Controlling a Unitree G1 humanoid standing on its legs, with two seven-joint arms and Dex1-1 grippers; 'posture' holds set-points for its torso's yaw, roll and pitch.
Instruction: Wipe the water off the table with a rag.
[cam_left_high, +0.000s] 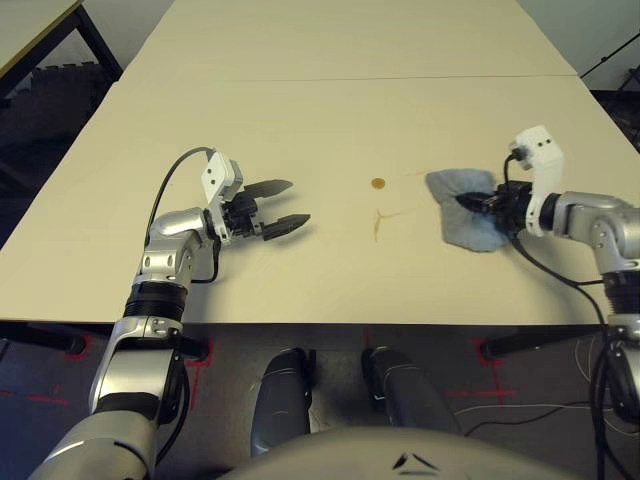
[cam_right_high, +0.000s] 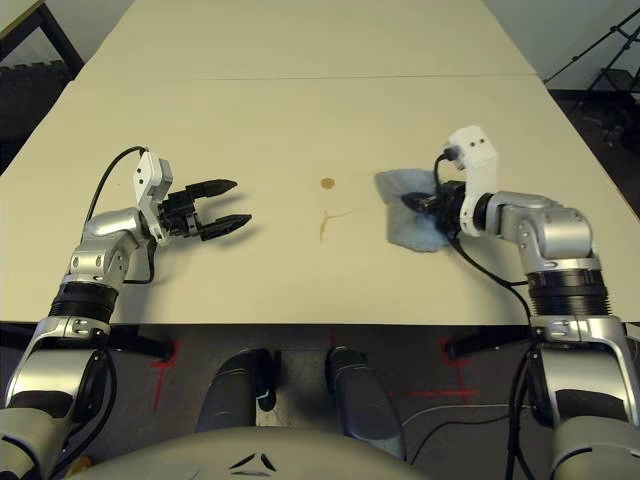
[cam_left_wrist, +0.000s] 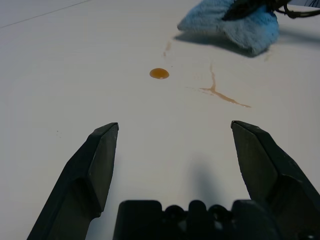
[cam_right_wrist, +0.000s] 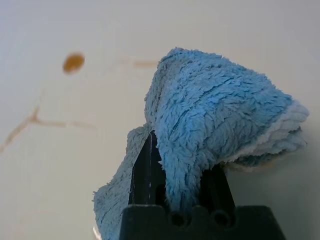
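Pinching fuzzy rag (cam_right_wrist: 210, 110), round amber drop (cam_right_wrist: 73, 62)

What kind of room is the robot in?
Probably a lab or workshop. The big plain table stands on a dark floor marked with red tape crosses, loose cables trail beside it, and another table stands nearby.

**Rag held at the right, amber marks between the arms**

The right gripper (cam_left_high: 478, 202) is clamped on the grey-blue rag (cam_left_high: 462, 210), which is bunched just above the pale table (cam_left_high: 300, 100). Left of the rag sits a round amber drop of water (cam_left_high: 378, 183), with a thin brownish streak (cam_left_high: 381, 222) just below it, possibly a smear. Well apart, the left gripper (cam_left_high: 284, 205) hovers with fingers spread.
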